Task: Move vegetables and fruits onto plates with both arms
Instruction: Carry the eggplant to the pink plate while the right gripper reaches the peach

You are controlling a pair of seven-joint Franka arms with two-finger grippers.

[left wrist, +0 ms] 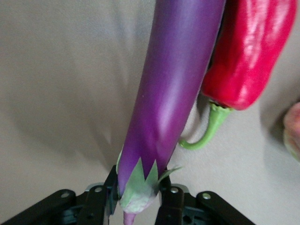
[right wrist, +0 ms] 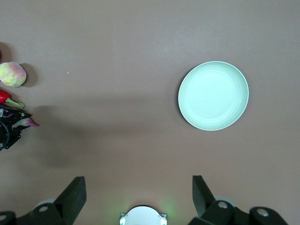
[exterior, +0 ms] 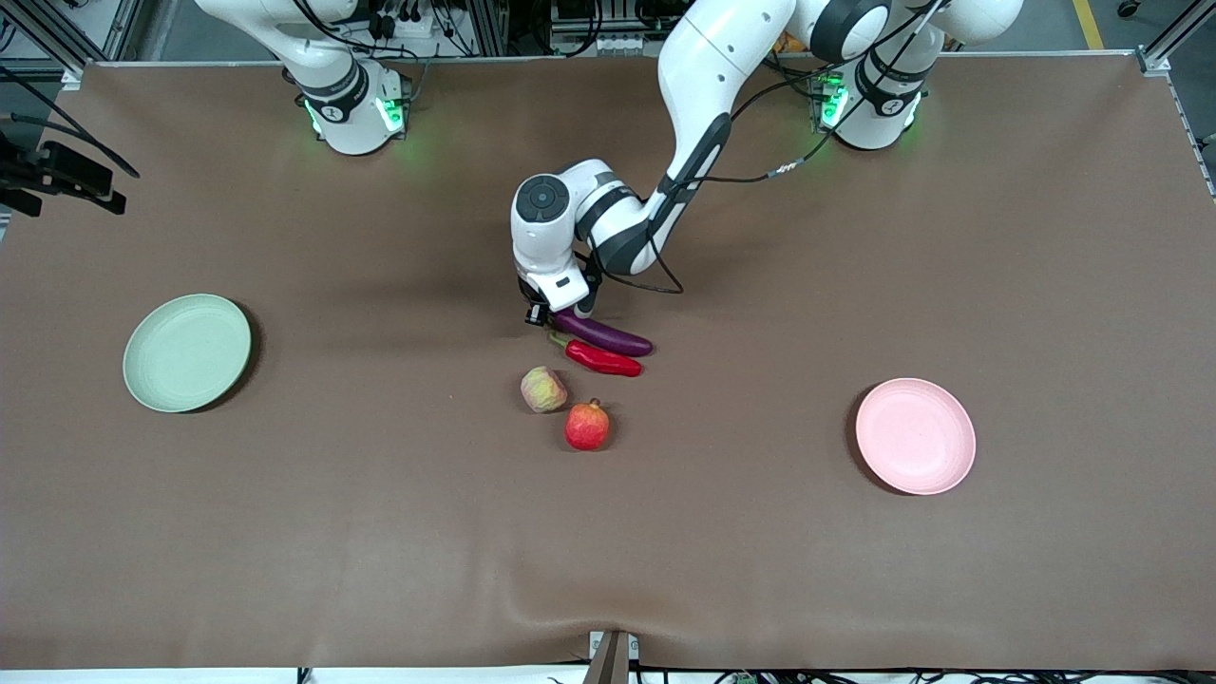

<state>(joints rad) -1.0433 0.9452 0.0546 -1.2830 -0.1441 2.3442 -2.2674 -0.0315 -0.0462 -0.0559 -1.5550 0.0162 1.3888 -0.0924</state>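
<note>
The pomegranate [exterior: 587,426] lies nearest the front camera, at mid-table. The pale fruit [exterior: 543,389] sits just beside it, slightly farther. Next comes the chili [exterior: 604,359], and touching it along its length, farther again, the eggplant [exterior: 605,334]. Both vegetables lie side by side, long axes parallel. The pink plate [exterior: 915,436] is toward the left arm's end of the table, the green plate [exterior: 187,352] toward the right arm's end, both bare.

The left gripper [left wrist: 137,199] is down at the table, its fingers [left wrist: 111,192] pinching the eggplant's stem end. The eggplant's long axis runs straight out from the jaws, so the body hangs off one end of the grip and may tilt on lifting. The pink plate is the nearer target for this arm.

The right gripper [right wrist: 138,194] waits, fingers spread, high over the table between its base and the green plate.
</note>
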